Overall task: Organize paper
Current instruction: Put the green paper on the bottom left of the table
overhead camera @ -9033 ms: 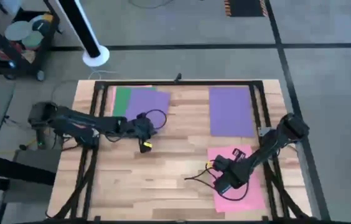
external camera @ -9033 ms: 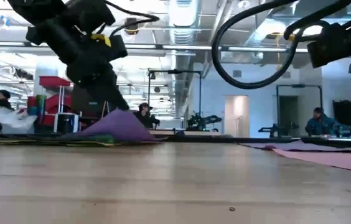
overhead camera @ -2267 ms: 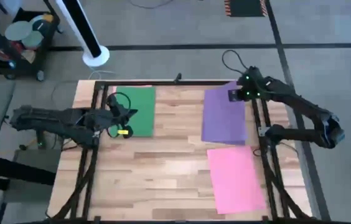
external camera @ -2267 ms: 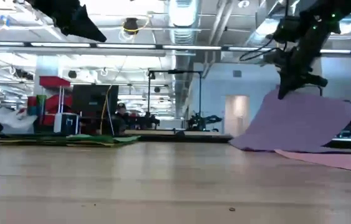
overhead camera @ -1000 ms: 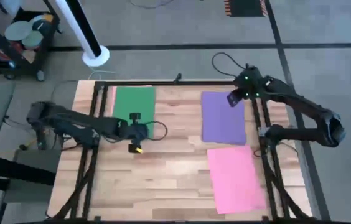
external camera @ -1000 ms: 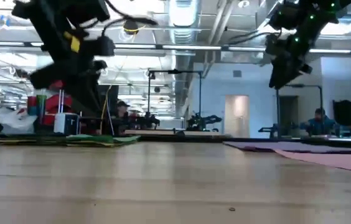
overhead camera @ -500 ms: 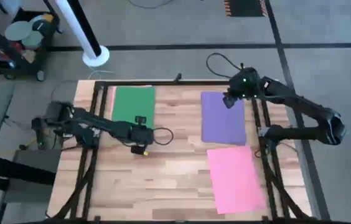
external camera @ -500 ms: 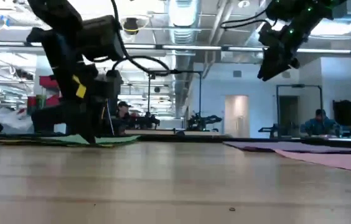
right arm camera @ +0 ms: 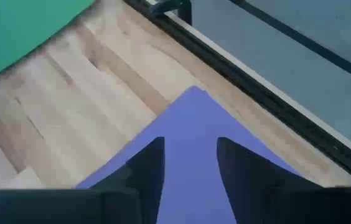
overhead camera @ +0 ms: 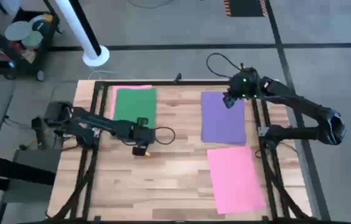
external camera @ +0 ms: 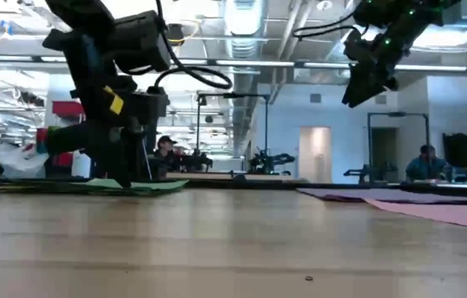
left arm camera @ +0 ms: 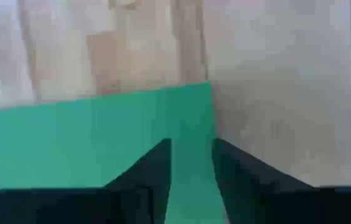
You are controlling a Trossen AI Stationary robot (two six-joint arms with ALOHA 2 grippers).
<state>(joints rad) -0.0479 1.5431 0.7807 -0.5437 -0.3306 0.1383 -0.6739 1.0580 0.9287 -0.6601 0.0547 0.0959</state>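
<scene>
A green sheet [overhead camera: 134, 106] lies flat at the table's far left, and a pink edge [overhead camera: 132, 88] shows from under its far side. A purple sheet [overhead camera: 223, 117] lies flat at the far right, with a pink sheet [overhead camera: 236, 178] nearer on the right. My left gripper [overhead camera: 143, 126] points steeply down, open by a narrow gap, low over the green sheet [left arm camera: 88, 137] near its near right corner [left arm camera: 208, 87]. My right gripper [overhead camera: 228, 99] hangs open, well above the purple sheet's [right arm camera: 194, 137] far edge, with nothing between its fingers. My left gripper comes from above at the green sheet, just inside its near right corner [left arm camera: 191, 124]. In the low view its fingertips [external camera: 122, 180] reach down to the sheet's level; whether they touch the paper, I cannot tell.
Black frame rails [overhead camera: 259, 118] run along the table's left, right and far sides. Bare wood [overhead camera: 163, 174] fills the middle and near left. A cart [overhead camera: 20, 37] and a white pole base [overhead camera: 94, 56] stand off the table. People sit in the room behind [external camera: 424, 161].
My left gripper has come down toward the green sheet's near right corner. The purple sheet that lay over the green one is gone from there.
</scene>
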